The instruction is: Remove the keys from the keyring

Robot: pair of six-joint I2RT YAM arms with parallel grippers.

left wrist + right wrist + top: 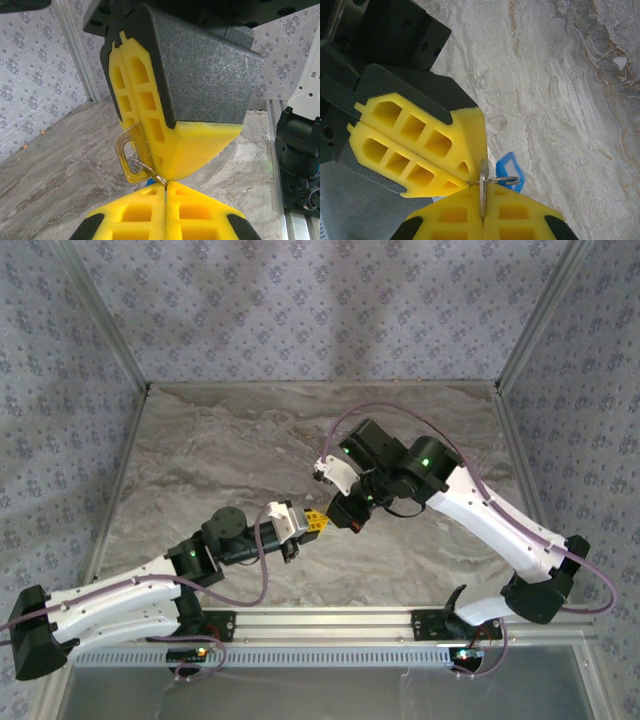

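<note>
Keys [510, 166] hang in the air over the middle of the marble worktop [220, 450], their blue piece just beside the keyring [501, 180]. The right end effector [483, 205] is clenched on a silver key [483, 185]. The left end effector [468, 183] is clenched on the keyring, tip to tip with it.
</note>
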